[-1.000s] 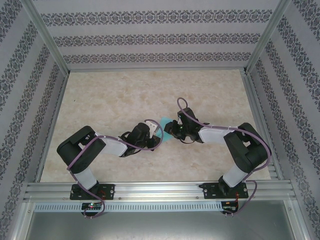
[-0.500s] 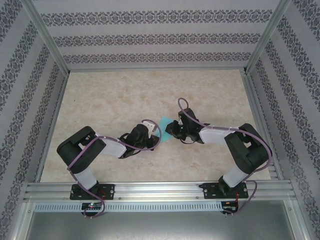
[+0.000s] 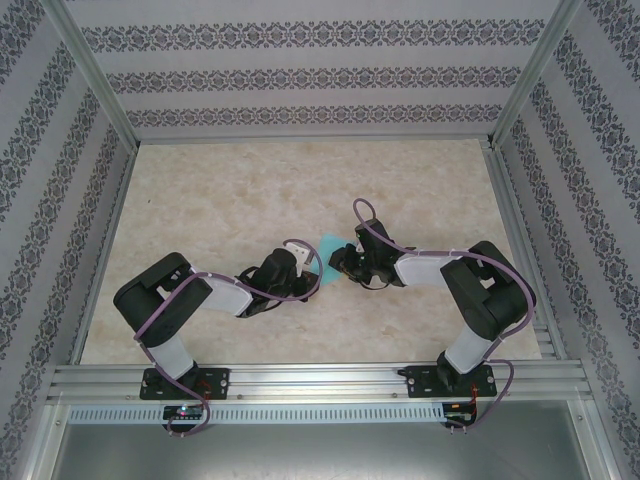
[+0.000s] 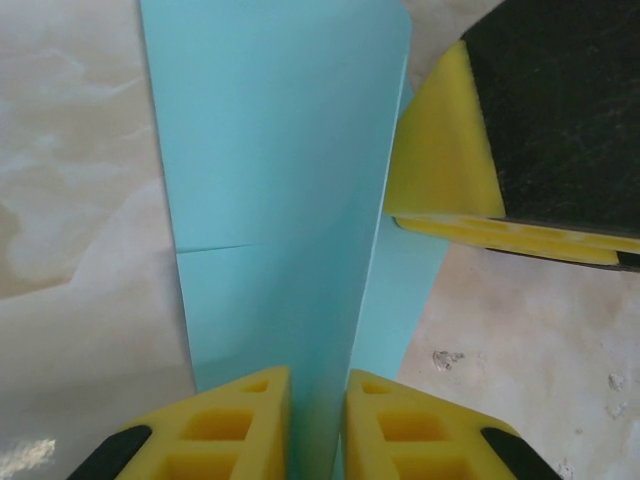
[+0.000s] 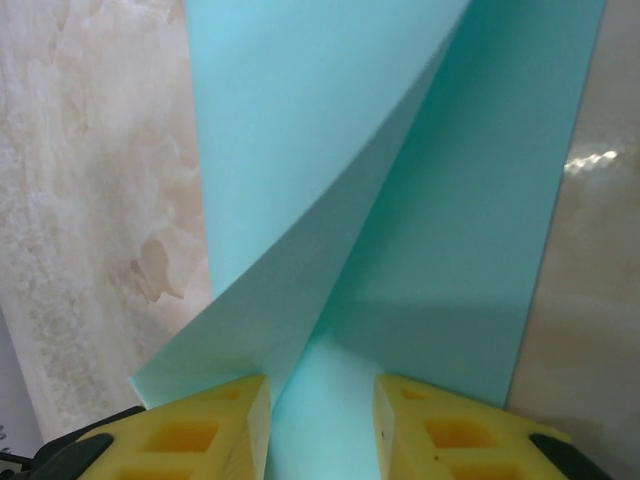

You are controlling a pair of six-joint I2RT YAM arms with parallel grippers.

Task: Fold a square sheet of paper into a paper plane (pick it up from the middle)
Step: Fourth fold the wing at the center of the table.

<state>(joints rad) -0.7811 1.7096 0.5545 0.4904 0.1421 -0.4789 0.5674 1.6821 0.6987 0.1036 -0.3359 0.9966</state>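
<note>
Marbled table (image 3: 220, 190) below, square sheet of paper (image 3: 332, 243) at centre between both arms; left gripper (image 4: 318, 420) straddles a raised fold, jaws slightly apart. Right gripper (image 5: 320, 420) straddles the lifted flap, jaws parted; whether it grips, I cannot tell.

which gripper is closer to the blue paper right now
Neither: both reach it. The left gripper straddles one edge of the paper; the right gripper straddles the opposite edge.

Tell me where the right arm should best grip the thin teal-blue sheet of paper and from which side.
Probably on the raised flap of the thin teal-blue sheet of paper, near its edge, coming in level from the right gripper side. That layer stands lifted off the marble-patterned table, so a finger can slip under it; the flat layer offers no purchase.
</note>
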